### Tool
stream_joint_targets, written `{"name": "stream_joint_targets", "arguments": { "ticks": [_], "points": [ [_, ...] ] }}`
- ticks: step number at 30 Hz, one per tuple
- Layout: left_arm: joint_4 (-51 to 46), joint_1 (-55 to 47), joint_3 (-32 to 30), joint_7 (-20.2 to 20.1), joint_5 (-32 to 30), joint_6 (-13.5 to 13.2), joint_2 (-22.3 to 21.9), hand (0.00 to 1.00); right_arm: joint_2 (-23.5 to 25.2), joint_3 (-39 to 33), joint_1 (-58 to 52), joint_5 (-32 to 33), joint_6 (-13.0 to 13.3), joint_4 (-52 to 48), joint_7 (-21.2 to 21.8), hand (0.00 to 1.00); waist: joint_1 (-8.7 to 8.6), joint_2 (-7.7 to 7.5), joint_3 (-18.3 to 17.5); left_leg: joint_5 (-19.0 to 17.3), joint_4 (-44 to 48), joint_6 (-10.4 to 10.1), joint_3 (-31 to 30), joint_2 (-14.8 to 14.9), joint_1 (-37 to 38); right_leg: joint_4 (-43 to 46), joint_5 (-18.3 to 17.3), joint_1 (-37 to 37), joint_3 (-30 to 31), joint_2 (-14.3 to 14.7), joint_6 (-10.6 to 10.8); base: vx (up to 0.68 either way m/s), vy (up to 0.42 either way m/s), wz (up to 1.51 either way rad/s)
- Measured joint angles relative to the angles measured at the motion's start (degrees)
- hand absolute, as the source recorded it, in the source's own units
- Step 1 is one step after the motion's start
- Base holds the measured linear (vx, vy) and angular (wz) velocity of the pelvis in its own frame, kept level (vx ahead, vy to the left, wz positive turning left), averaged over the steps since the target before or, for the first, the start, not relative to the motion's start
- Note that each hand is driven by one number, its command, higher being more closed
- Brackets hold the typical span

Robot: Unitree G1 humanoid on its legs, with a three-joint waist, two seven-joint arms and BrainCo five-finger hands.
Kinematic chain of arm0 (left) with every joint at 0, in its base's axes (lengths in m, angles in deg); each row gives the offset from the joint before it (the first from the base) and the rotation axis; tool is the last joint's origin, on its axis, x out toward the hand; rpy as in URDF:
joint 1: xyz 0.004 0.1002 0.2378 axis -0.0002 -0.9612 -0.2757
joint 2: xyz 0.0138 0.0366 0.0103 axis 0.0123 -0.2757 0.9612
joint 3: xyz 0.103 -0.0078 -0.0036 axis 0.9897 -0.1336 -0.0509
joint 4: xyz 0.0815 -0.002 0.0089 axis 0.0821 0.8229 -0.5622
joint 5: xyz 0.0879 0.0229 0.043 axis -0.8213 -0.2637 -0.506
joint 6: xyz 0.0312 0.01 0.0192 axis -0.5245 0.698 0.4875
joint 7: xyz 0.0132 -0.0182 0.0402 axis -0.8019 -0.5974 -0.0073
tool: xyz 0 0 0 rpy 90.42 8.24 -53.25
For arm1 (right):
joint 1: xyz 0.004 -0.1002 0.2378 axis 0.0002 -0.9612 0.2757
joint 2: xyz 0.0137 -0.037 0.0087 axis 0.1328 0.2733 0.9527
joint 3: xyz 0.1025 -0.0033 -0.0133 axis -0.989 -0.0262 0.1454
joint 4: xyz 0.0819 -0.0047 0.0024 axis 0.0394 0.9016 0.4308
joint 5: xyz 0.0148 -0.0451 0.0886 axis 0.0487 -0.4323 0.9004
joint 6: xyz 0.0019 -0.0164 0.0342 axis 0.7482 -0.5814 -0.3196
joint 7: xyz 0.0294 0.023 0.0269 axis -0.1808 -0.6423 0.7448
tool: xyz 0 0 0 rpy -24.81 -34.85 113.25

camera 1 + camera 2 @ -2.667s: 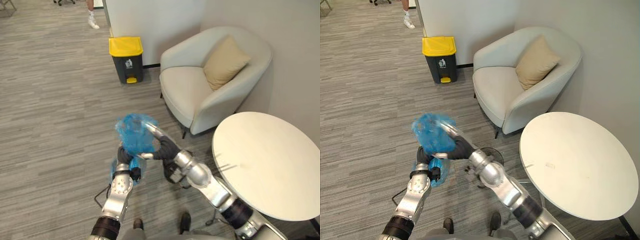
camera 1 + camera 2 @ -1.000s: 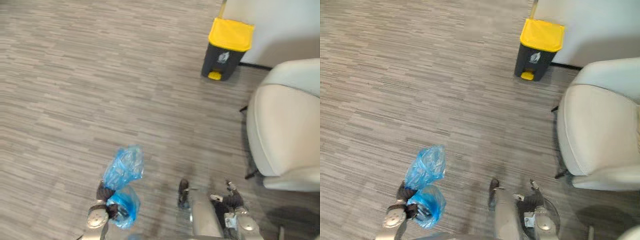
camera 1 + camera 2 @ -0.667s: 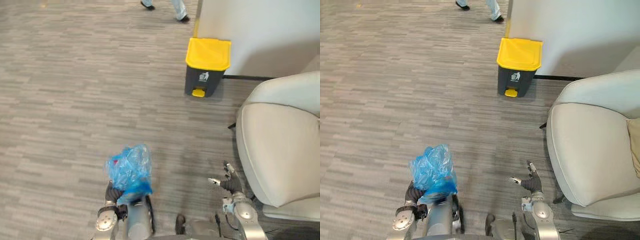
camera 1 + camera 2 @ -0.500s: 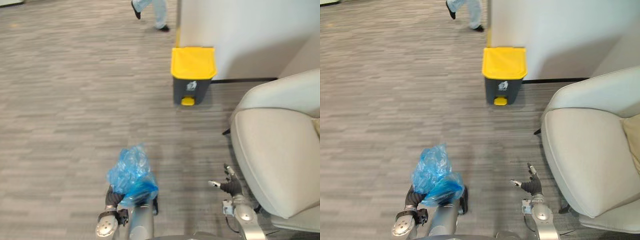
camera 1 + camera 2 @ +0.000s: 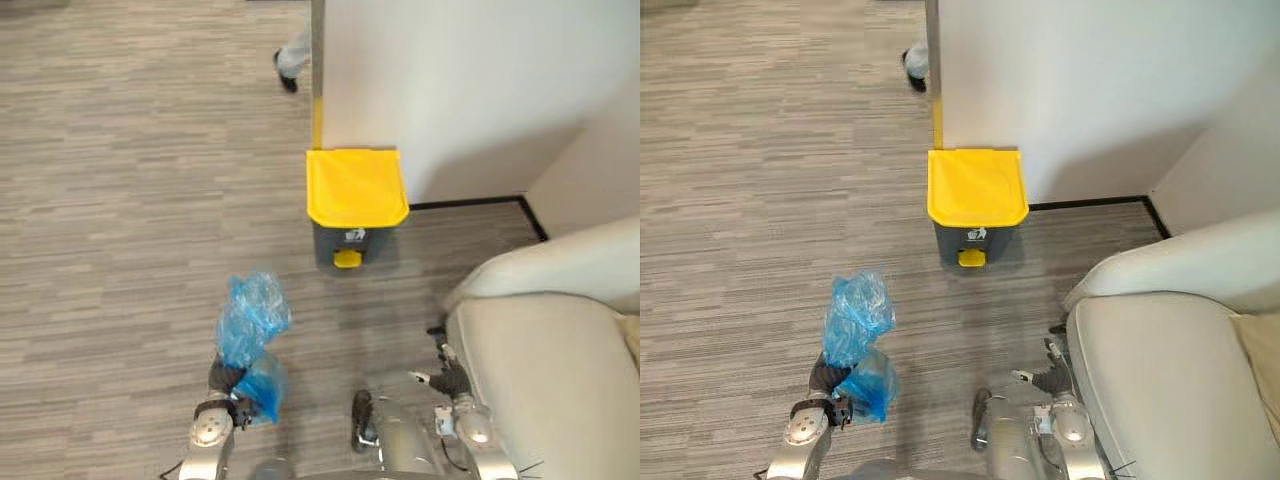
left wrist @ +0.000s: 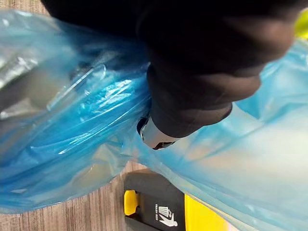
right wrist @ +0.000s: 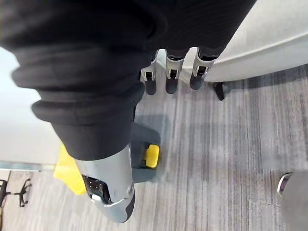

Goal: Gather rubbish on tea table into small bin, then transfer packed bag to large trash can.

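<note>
A crumpled blue plastic bag (image 5: 250, 320) stands up from my left hand (image 5: 225, 385), whose fingers are curled round its neck; a second bulge of the bag hangs beside the wrist. In the left wrist view the blue film (image 6: 72, 120) wraps my hand. The large trash can (image 5: 355, 190), dark grey with a shut yellow lid and yellow pedal, stands against the wall corner ahead of the bag and to its right. My right hand (image 5: 445, 380) hangs low beside the armchair, fingers (image 7: 171, 72) straight, holding nothing.
A cream armchair (image 5: 560, 340) fills the lower right, close to my right hand. A white wall (image 5: 450, 80) rises behind the trash can. A person's shoe (image 5: 288, 70) shows past the wall's corner. Grey plank floor (image 5: 120, 200) spreads out to the left.
My right hand let go of the bag and dropped to my right side. The camera has moved towards the trash can, which now sits nearer. The person walked off behind the wall.
</note>
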Motion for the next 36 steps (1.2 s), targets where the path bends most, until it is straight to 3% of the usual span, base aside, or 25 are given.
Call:
{"name": "stream_joint_targets", "arguments": {
  "ticks": [1,2,3,6,7,8,9,10,11,13,15,16,18,20,22,23,24,25,26,30,36],
  "points": [
    [-0.1,-0.6,0.0,0.0,0.0,0.0,-1.4,1.00,0.1,0.3,-0.1,0.0,-0.1,-0.4,0.0,0.00,0.65,0.71,0.1,0.2,9.1,0.3,1.0,3.3,-3.3,-3.0,-0.5,4.8,-0.2,1.0,-0.5,0.52,-0.101,0.13],
    [-0.3,-0.6,0.3,-0.2,0.0,-0.1,-2.0,1.00,0.8,0.2,-0.4,0.2,-0.1,-0.5,-0.1,0.00,1.56,0.39,0.1,-1.0,14.2,2.1,3.2,5.6,-6.7,-6.4,-0.6,10.2,-0.2,1.5,-0.7,0.49,-0.084,0.07],
    [-0.3,-0.6,0.3,-0.2,0.0,-0.1,-2.0,1.00,0.9,0.2,-0.3,0.3,-0.1,-0.7,-0.2,0.00,1.75,0.03,0.1,-1.4,14.7,2.7,4.0,6.0,-8.1,-7.4,-0.7,11.6,-0.2,1.5,-0.7,0.45,-0.043,0.00],
    [-1.9,-0.8,0.3,-0.3,0.0,-0.2,-1.8,1.00,1.2,-0.3,0.2,0.6,0.1,-1.8,-0.5,0.00,3.39,-0.76,-0.1,-2.6,5.5,3.6,6.1,5.2,-16.9,-14.4,-1.5,17.1,0.0,0.9,0.6,0.40,0.034,-0.17],
    [-1.7,-0.6,0.5,-0.3,0.0,-0.2,-1.8,1.00,1.0,-0.4,0.6,0.6,0.1,-1.2,-0.6,0.00,3.34,-0.69,0.0,-2.4,-3.1,3.3,5.5,3.4,-18.8,-15.2,-2.2,18.3,0.0,0.4,1.9,0.45,0.192,-0.04],
    [-1.2,-1.0,0.8,-0.3,0.0,-0.1,-1.9,1.00,0.8,-1.6,0.8,0.6,0.0,0.6,-0.6,0.00,3.26,-0.45,-0.1,0.0,-15.2,1.6,3.7,0.7,-18.9,-15.4,-3.3,20.0,0.0,-0.4,3.5,0.37,0.173,0.01],
    [-1.2,-1.3,1.1,-0.3,0.0,-0.1,-1.9,1.00,0.7,-2.1,0.7,0.6,-0.1,1.4,-0.7,0.00,3.29,-0.26,-0.2,2.2,-19.7,1.4,3.0,-0.2,-18.3,-15.4,-3.8,20.6,0.1,-0.4,4.2,0.39,0.231,-0.11],
    [-1.1,-1.6,1.5,-0.2,0.0,-0.1,-1.8,1.00,0.4,-2.8,0.7,0.5,-0.3,3.3,-1.4,0.00,3.62,0.47,-0.4,11.3,-24.0,1.8,1.2,-0.6,-17.4,-15.3,-5.2,21.5,1.1,-0.1,5.7,0.31,0.190,-0.25],
    [0.6,-1.2,1.8,-0.1,0.0,0.1,-0.9,1.00,1.6,-2.6,1.2,0.5,-0.6,5.9,-1.5,0.00,4.18,-2.14,-1.1,10.3,-22.8,4.5,2.1,-2.7,-16.7,-14.7,-6.3,21.9,2.7,-2.2,6.6,0.48,0.255,-0.22],
    [0.7,-0.6,2.0,-0.1,0.0,0.4,-0.3,1.00,2.0,-2.8,0.4,0.5,-0.6,5.9,-1.5,0.00,4.23,-3.14,-1.4,6.6,-20.2,5.5,3.3,-3.9,-16.9,-11.9,-6.2,21.5,3.9,-4.5,6.7,0.43,0.221,-0.23],
    [0.6,-1.3,3.0,-0.1,0.0,0.4,-0.4,1.00,2.3,-2.7,0.6,0.5,-0.6,5.8,-1.5,0.00,4.46,-3.13,-1.4,2.4,-18.0,6.5,5.3,-4.5,-14.5,-0.9,-5.6,18.2,5.7,-6.5,7.8,0.31,0.209,-0.40],
    [0.7,-2.0,3.2,-0.1,0.0,0.5,0.0,1.00,3.0,-2.7,0.8,0.5,-0.6,5.6,-1.5,0.00,4.19,-3.25,-1.3,0.0,-17.9,7.3,6.1,-5.3,-11.6,11.7,-2.6,13.3,7.0,-8.8,10.0,0.25,0.154,-0.23],
    [0.5,-2.9,3.7,0.0,0.0,0.9,0.8,1.00,3.5,-2.4,0.6,0.5,-0.6,5.5,-1.5,0.00,2.86,-3.20,-1.3,-2.2,-18.1,7.9,6.7,-5.8,-6.9,24.2,-2.7,7.7,7.2,-10.3,9.0,0.41,0.174,-0.02],
    [0.1,-3.3,3.5,0.1,0.0,0.9,2.0,1.00,3.5,-2.4,0.6,0.4,-0.6,4.7,-1.5,0.00,2.76,-2.99,-1.2,-3.4,-18.9,7.9,7.1,-5.8,-4.0,25.3,-4.0,4.3,4.9,-10.3,7.5,0.31,0.033,0.03],
    [-0.4,-3.3,2.8,0.1,0.0,0.9,2.6,1.00,3.5,-2.4,1.3,0.2,-0.5,4.2,-1.5,0.00,1.89,-3.37,-1.5,-3.8,-19.4,7.6,7.2,-5.4,-2.8,19.9,-5.2,1.2,2.3,-9.8,7.1,0.29,-0.049,0.14],
    [-0.1,-3.4,1.9,0.1,0.0,0.9,2.7,1.00,3.6,-2.5,2.0,0.1,-0.5,4.4,-1.5,0.00,1.49,-3.53,-1.5,-3.8,-19.0,7.5,7.0,-5.0,-2.4,12.7,-5.3,0.5,1.7,-8.4,7.2,0.30,-0.120,0.17],
    [-0.1,-3.5,1.4,0.0,0.0,0.9,2.8,1.00,3.6,-2.5,1.9,0.1,-0.5,4.4,-1.5,0.00,1.64,-4.54,-2.1,-4.2,-18.8,6.5,7.3,-5.3,-1.4,1.0,0.4,1.1,1.8,-6.4,6.0,0.30,-0.132,0.10],
    [0.1,-3.6,1.1,0.0,0.0,0.8,3.1,1.00,3.5,-2.5,1.5,0.1,-0.4,4.4,-1.5,0.00,1.72,-5.26,-2.4,-4.7,-18.6,5.7,7.2,-5.7,-1.1,-1.3,2.3,1.3,1.8,-6.2,5.1,0.35,-0.149,-0.02],
    [1.3,-3.0,0.5,0.0,-0.1,1.1,2.0,1.00,2.7,-2.7,1.8,0.1,-0.5,4.7,-1.6,0.00,1.69,-3.46,-2.4,-5.2,-18.5,4.7,6.6,-4.0,0.1,-1.8,2.8,3.2,1.0,-5.3,4.3,0.21,-0.084,0.00],
    [2.1,-2.5,0.3,-0.4,-0.1,0.8,-0.6,1.00,2.0,-4.4,1.0,0.2,-0.5,5.2,-1.6,0.00,1.48,-0.23,-3.8,-3.9,-25.1,2.7,5.9,-2.2,2.8,-9.2,3.6,7.0,-1.1,-2.2,3.9,0.23,-0.070,-0.01],
    [4.8,-2.1,0.3,-1.4,-0.1,0.9,-0.9,1.00,1.6,-5.6,0.9,0.2,-0.4,8.0,-1.6,0.00,1.45,-0.28,-3.8,-2.2,-27.3,2.0,5.6,-2.4,4.3,-14.9,5.7,10.4,-1.5,-1.3,4.6,0.07,0.007,0.02]
  ]
}}
